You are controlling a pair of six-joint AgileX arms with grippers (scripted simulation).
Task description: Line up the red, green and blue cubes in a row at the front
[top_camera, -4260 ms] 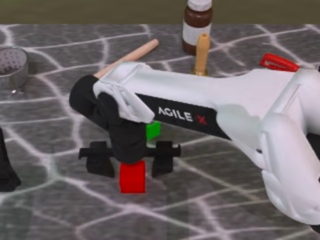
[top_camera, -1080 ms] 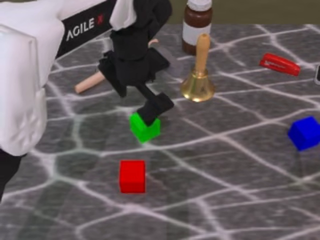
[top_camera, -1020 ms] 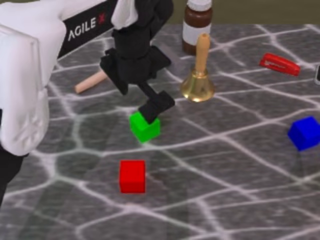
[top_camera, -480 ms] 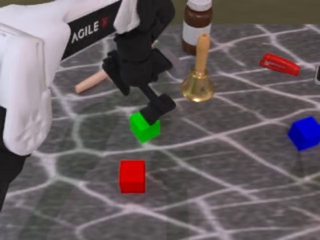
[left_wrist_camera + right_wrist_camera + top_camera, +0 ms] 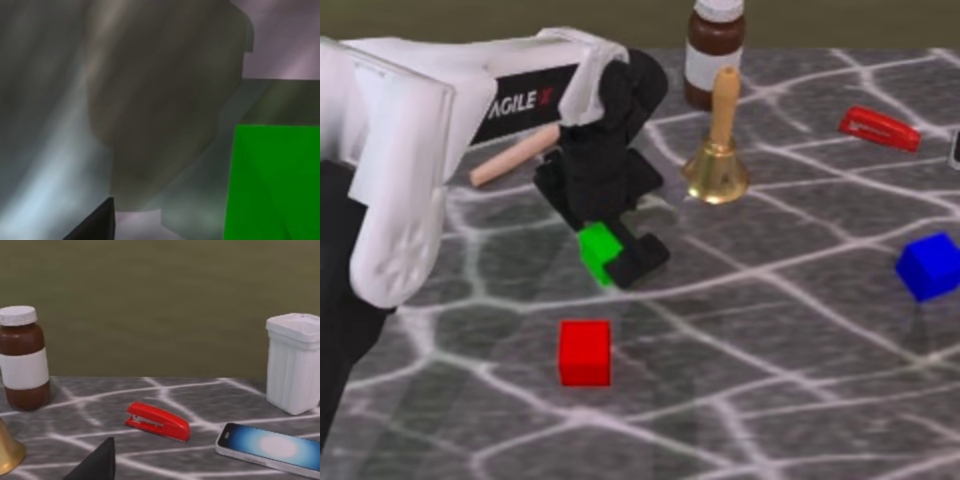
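Note:
The green cube [image 5: 595,243] sits mid-table, and my left gripper [image 5: 613,254] has come down over it, open. One black finger [image 5: 640,259] rests on the table at the cube's right; the other is hidden under the wrist. In the left wrist view the green cube [image 5: 272,182] fills one side, with a wide gap to the one finger [image 5: 97,225] that shows. The red cube [image 5: 584,352] lies free nearer the front. At the right edge lies the blue cube [image 5: 928,265], also free. My right arm is out of the top view; one finger [image 5: 98,462] shows in its wrist view, holding nothing.
A brass bell [image 5: 717,165] stands just behind and right of the green cube, with a brown bottle [image 5: 714,50] beyond it. A wooden rod [image 5: 515,158] lies under my left arm. A red stapler [image 5: 878,127], a phone [image 5: 270,447] and a white container [image 5: 294,362] are at the back right.
My left gripper has dropped from just above the green cube to table level, its fingers now either side of it. The right arm, over the red cube 4.3 s ago, is gone.

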